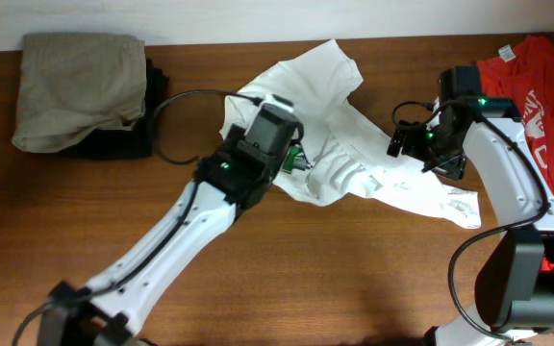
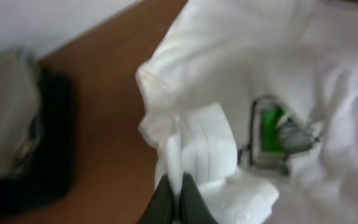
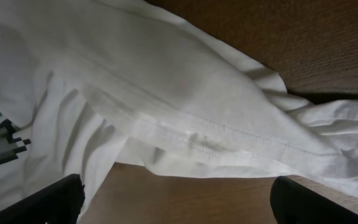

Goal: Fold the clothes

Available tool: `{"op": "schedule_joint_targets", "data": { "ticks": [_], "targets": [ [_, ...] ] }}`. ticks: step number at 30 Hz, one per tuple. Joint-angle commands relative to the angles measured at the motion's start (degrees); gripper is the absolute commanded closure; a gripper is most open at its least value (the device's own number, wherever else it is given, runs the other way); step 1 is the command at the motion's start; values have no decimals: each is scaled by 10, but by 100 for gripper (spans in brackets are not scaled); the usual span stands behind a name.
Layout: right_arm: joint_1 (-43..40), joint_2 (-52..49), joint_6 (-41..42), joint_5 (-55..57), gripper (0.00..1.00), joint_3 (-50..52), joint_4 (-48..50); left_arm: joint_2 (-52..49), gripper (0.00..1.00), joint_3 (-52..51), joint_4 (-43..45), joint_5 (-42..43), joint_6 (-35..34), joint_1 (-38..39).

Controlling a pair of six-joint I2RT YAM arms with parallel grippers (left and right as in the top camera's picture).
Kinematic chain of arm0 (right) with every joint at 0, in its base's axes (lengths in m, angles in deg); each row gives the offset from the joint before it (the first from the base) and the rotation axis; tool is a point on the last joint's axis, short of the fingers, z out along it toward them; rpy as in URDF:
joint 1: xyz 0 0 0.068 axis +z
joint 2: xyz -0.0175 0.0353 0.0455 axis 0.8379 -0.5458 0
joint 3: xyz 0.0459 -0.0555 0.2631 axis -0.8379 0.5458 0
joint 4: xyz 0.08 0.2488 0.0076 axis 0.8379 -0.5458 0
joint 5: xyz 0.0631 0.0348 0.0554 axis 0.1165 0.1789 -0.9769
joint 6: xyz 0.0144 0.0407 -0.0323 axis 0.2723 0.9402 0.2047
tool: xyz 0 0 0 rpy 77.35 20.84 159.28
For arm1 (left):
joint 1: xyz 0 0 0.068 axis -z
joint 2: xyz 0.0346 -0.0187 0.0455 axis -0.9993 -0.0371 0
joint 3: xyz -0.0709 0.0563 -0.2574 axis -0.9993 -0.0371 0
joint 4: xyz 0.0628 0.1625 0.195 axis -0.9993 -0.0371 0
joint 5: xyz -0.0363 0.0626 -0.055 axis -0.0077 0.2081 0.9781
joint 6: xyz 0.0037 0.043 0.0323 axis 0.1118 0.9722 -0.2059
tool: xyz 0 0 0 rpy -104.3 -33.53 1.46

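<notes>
The clothes, a crumpled white T-shirt (image 1: pixel 354 144), lie at the middle back of the wooden table. A small green-and-black print (image 1: pixel 297 161) shows beside my left gripper (image 1: pixel 302 165). In the left wrist view that gripper (image 2: pixel 179 198) is shut on a bunched fold of the white T-shirt (image 2: pixel 204 149), with the print (image 2: pixel 272 130) just right of it. My right gripper (image 1: pixel 399 142) hovers over the shirt's right side. In the right wrist view it (image 3: pixel 179 205) stands wide open over bare wood, with nothing between its fingers, just below a stitched hem (image 3: pixel 197 140).
A khaki garment (image 1: pixel 75 86) lies on a black one (image 1: pixel 128 139) at the back left. A red T-shirt with white print (image 1: pixel 537 86) lies at the back right, under the right arm. A black cable (image 1: pixel 166 115) loops behind the left arm.
</notes>
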Motion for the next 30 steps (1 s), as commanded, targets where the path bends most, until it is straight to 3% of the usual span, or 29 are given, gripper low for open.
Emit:
{"op": "schedule_joint_targets", "data": {
  "ticks": [1, 7, 12, 19, 20, 22, 23, 24, 25, 27, 30],
  "targets": [
    [3, -2, 5, -3, 1, 0, 0, 23, 100, 3, -79, -37, -60, -15],
    [3, -2, 5, -3, 1, 0, 0, 23, 100, 0, -242, -37, -197, -59],
    [3, -2, 5, -3, 1, 0, 12, 21, 100, -1, -298, -10, -207, -105],
    [3, -2, 5, -7, 1, 0, 56, 21, 99, -41, -302, 85, -207, -138],
    [3, -2, 5, -12, 1, 0, 56, 20, 95, -49, -302, 90, -207, -138],
    [3, -2, 5, -24, 1, 0, 56, 20, 73, -71, -302, 96, -207, -138],
    [3, -2, 5, -29, 1, 0, 56, 20, 30, -80, -301, 95, -207, -138],
    [3, -2, 5, -29, 1, 0, 57, 20, 22, -91, -297, 95, -207, -138],
    [3, -2, 5, -30, 1, 0, 57, 20, 22, -97, -295, 95, -207, -138],
    [3, -2, 5, -51, 1, 0, 56, 20, 1, -115, -276, 95, -207, -138],
    [3, -2, 5, -99, 1, 0, 63, 20, 1, -125, -248, 107, -207, -138]
  ]
}}
